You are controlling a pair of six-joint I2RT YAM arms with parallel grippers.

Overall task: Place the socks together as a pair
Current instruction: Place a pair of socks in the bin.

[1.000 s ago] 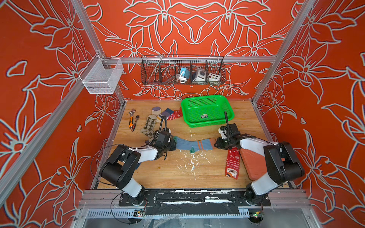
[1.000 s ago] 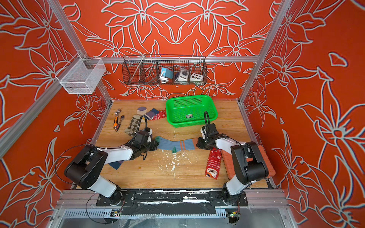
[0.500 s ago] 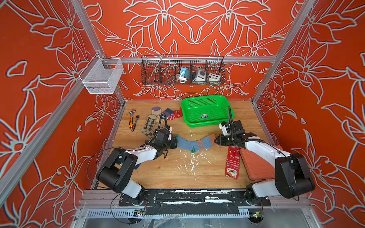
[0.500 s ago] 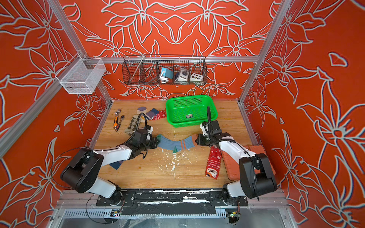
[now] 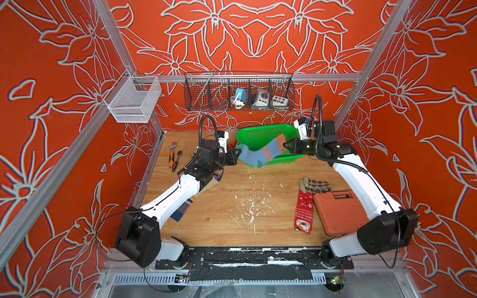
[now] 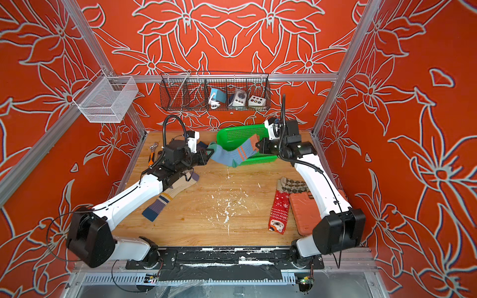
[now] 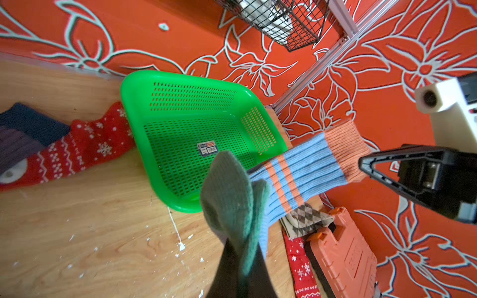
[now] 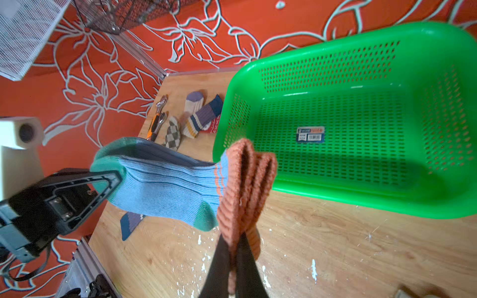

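Nearest me, at the lower right of a top view, the red snowflake sock [image 5: 304, 209] lies flat beside the orange tool case [image 5: 338, 214]. A cream striped sock [image 6: 178, 188] sits under my left arm [image 6: 129, 198].

Mid-frame is the change. The blue socks [image 5: 254, 156], flat on the worktop [image 5: 232, 214] a second ago, now hang clear of it, stretched between both arms. The left jaws are clamped on the green toes and the right jaws on the orange cuffs. Both wrist views show two layers, so I judge the pair is stacked and lifted as one.

Behind them sits the green basket [image 5: 258, 133], probably the drop spot.
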